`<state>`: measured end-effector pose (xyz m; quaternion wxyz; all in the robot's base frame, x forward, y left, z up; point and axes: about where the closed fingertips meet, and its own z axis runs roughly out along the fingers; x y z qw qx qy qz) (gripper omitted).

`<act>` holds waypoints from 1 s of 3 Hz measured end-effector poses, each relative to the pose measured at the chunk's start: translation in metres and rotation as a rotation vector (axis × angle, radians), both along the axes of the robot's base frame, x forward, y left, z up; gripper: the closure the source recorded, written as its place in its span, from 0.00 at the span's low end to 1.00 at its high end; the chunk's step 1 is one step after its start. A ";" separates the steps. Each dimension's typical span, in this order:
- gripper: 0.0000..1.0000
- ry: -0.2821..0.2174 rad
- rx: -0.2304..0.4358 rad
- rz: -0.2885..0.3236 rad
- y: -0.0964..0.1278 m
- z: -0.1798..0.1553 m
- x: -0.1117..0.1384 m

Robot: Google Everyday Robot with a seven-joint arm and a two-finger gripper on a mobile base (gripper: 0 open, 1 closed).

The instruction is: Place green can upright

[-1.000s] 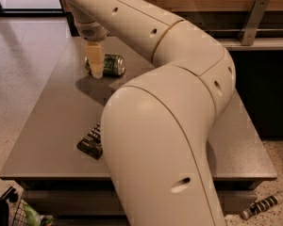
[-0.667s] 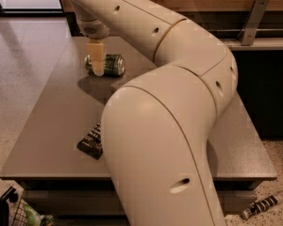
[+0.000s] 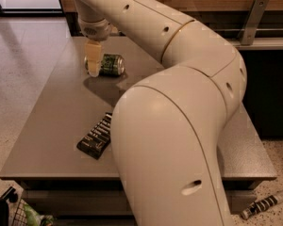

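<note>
The green can (image 3: 109, 65) lies on its side on the far left part of the grey table (image 3: 52, 126), its silver end facing right. My gripper (image 3: 93, 62) points straight down from the wrist and sits at the can's left end, in front of it, low over the tabletop. Whether it touches the can cannot be told. The can's left end is partly hidden behind the gripper.
A black snack packet (image 3: 95, 138) lies flat near the table's front left. My own arm (image 3: 179, 126) fills the middle and right of the view and hides much of the table. A striped object (image 3: 266, 204) lies on the floor at the lower right.
The gripper has stayed at about the same height at the can's left end. The can has stayed on its side in nearly the same place.
</note>
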<state>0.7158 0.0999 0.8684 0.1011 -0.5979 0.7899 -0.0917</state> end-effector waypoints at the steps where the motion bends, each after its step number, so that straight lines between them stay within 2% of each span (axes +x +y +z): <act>1: 0.00 0.019 0.024 -0.028 -0.001 -0.006 -0.007; 3: 0.00 0.061 0.074 -0.027 0.009 -0.025 -0.013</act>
